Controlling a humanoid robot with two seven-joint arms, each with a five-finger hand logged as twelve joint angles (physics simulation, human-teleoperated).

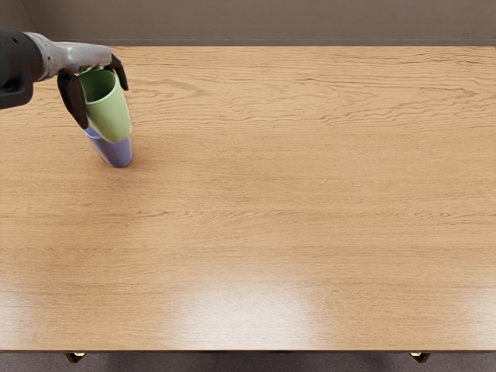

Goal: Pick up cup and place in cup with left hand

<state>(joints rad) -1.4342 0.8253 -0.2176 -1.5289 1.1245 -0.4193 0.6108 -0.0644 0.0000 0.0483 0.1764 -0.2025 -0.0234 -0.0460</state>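
Nearest to the camera, the dark forearm (15, 68) is seen at the left edge, in the upper left of the frame. From it, the left hand (87, 56) is stretched to the right, with its black fingers bent downward at both sides of the green cup (110, 115), which is gripped mouth upward. By this cup the blue cup (118, 153) below is partly covered; whether they touch cannot be told.

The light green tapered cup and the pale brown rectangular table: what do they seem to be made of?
The cup looks like smooth plastic or glazed ceramic; its even, softly shiny surface leaves that open. The table looks like satin wood or a printed laminate, with fine grain lines and a soft glare.
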